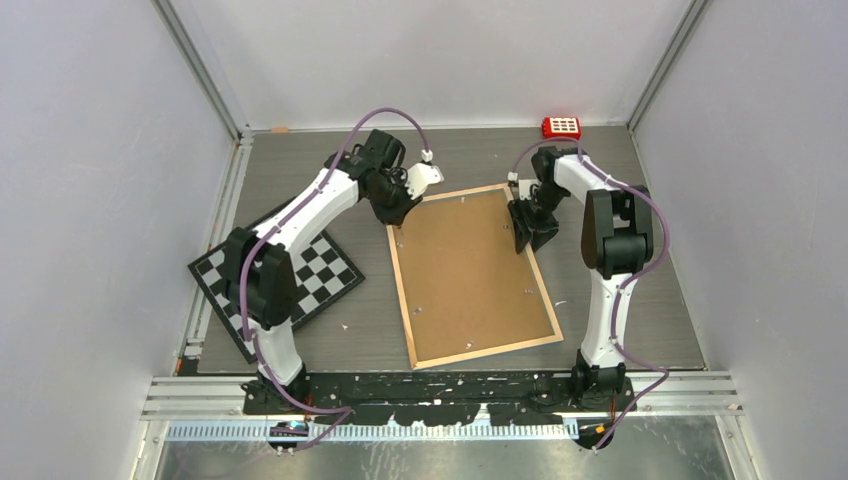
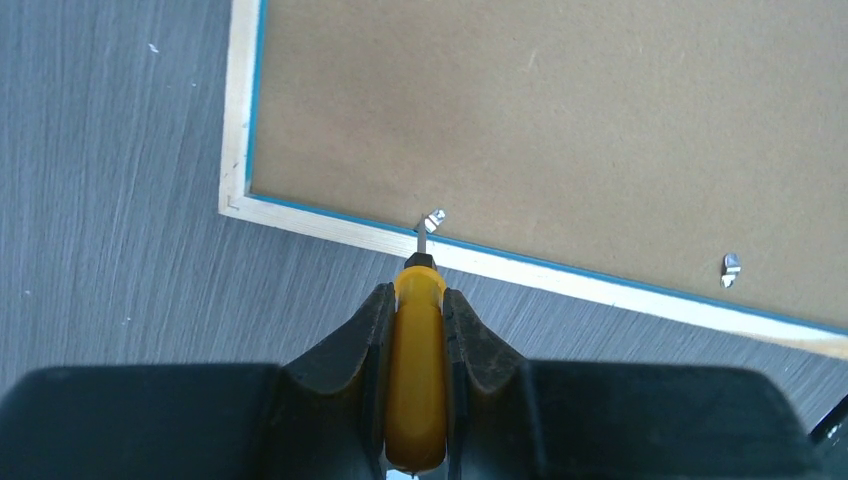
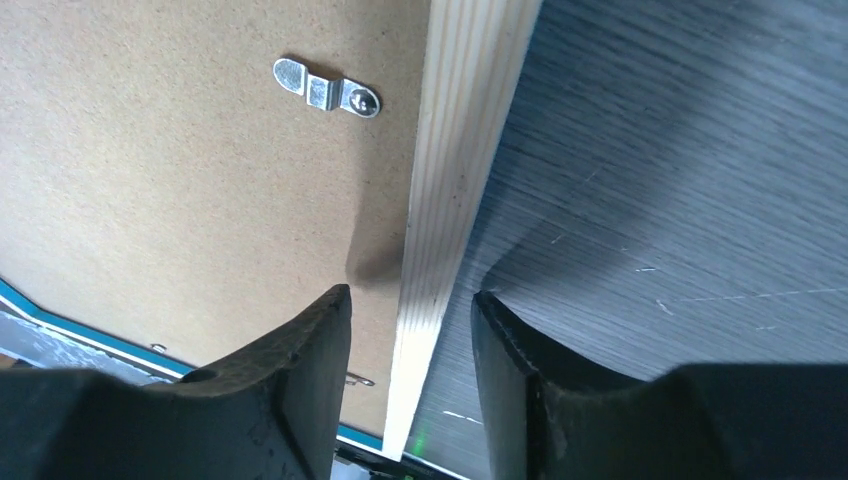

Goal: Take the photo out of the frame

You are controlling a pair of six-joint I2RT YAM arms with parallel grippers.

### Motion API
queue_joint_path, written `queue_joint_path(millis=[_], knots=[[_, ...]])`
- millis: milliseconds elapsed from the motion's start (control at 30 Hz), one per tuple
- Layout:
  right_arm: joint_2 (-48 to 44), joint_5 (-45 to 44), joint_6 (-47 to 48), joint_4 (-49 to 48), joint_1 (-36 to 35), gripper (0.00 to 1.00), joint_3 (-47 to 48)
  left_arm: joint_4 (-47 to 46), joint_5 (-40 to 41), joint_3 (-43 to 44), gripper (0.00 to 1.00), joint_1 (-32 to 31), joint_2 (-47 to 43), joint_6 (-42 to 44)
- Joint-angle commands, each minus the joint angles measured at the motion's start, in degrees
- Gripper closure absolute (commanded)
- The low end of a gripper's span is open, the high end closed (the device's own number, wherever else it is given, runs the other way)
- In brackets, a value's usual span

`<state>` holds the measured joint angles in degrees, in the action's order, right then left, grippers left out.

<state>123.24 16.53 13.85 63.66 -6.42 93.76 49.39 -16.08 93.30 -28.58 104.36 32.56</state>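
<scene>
Since the frame (image 1: 475, 275) lies face down on the surface (image 1: 551, 324), with its brown backing board (image 2: 560, 110) uppermost and seated inside the light wood edge (image 3: 460, 150), we judge the task to be at an early stage. The photo is not in sight in any view; we take it to be under the backing, not yet taken out. Small metal clips (image 2: 434, 218) show along the inner rim, another (image 2: 731, 268) further down the same side and one (image 3: 327, 88) by the opposite side. We cannot tell which of them, if any, are already turned clear. What is left, as we read it, is to free the clips, lift the backing away and then draw the print out.

The left tool (image 2: 418, 300) is pressed together on a yellow-handled screwdriver (image 2: 417, 380). The screwdriver's metal tip reaches across the wood edge to the nearest clip, close to one corner of the frame. Whether the tip actually touches the clip we cannot say; it is at least just beside it.

The right tool (image 3: 410, 310) stands spread, one finger over the backing and the other over the bare surface, so that the wood edge runs between them. A gap shows on either side, so it pinches nothing. The chequered board (image 1: 300, 280) lies well apart, under the left arm.
</scene>
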Motion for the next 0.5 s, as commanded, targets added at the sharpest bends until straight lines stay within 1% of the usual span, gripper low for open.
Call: queue_joint_path(millis=[0, 67, 233, 467], knots=[[-5.41, 1.18, -5.82, -1.03, 0.04, 0.47, 0.89, 3.69, 0.02, 0.31, 1.0, -0.65, 0.5, 3.81], [-5.77, 1.09, -7.46, -2.0, 0.0, 0.45, -0.3, 3.81, 0.74, 0.12, 1.0, -0.92, 0.96, 4.39], [-5.91, -0.86, -9.61, -4.7, 0.0, 0.45, -3.49, 3.79, 1.66, 0.57, 1.0, -1.13, 2.54, 4.44], [-4.72, -3.06, -9.72, -5.09, 0.0, 0.5, -5.69, 4.1, 1.41, 0.07, 1.0, -1.13, 4.12, 5.2]])
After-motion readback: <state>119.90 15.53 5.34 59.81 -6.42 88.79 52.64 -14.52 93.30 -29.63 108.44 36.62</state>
